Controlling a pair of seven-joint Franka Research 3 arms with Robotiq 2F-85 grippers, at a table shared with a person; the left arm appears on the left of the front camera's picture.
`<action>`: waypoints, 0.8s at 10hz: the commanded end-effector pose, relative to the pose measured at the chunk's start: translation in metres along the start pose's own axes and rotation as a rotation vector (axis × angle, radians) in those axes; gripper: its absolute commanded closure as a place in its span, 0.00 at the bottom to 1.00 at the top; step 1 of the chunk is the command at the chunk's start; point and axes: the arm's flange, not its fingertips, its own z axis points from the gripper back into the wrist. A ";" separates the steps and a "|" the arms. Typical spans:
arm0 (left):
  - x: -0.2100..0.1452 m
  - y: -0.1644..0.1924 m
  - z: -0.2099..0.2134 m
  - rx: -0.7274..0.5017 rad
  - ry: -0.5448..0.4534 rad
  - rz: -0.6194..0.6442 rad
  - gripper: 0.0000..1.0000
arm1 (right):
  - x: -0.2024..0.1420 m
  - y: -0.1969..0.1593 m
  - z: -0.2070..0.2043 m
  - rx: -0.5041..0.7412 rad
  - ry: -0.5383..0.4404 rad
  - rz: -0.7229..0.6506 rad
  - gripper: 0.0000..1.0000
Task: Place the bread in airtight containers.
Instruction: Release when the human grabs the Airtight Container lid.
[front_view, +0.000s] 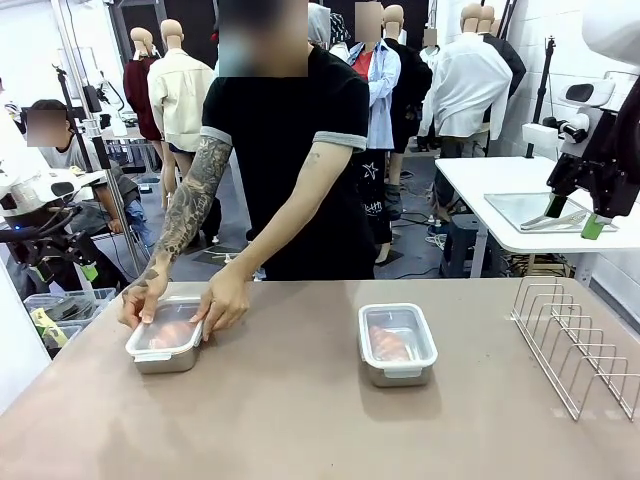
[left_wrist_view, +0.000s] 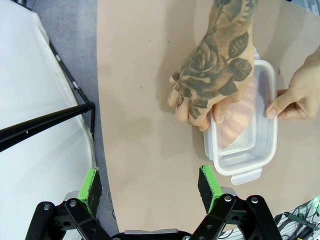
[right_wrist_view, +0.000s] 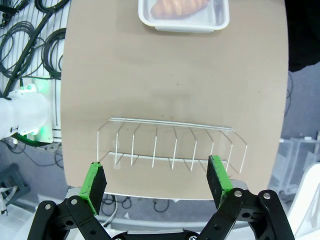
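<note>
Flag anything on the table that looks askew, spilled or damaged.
Nothing stands out. Both tins sit flat with lids on, a croissant inside each: the left tin under the person's hands, the right tin alone mid-table. The wire rack stands upright at the right edge. No spills show.

Nothing here can be read. The two lidded steel containers (front_view: 165, 340) (front_view: 397, 344) on the table carry no label or print that I can make out, and the wire rack (front_view: 578, 340) at the right of the frame is bare metal. The person's black shirt (front_view: 285, 150) is plain. A dark garment in the background, upper middle of the front view, has a small white star-like mark and a pale patch below it, too small to read as letters.
</note>
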 end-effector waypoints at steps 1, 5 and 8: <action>0.000 0.000 0.000 0.027 -0.008 0.014 0.00 | 0.000 -0.001 -0.002 -0.006 0.020 -0.013 0.00; 0.000 0.000 0.000 0.027 -0.008 0.014 0.00 | 0.000 -0.001 -0.002 -0.006 0.020 -0.013 0.00; 0.000 0.000 0.000 0.027 -0.008 0.014 0.00 | 0.000 -0.001 -0.002 -0.006 0.020 -0.013 0.00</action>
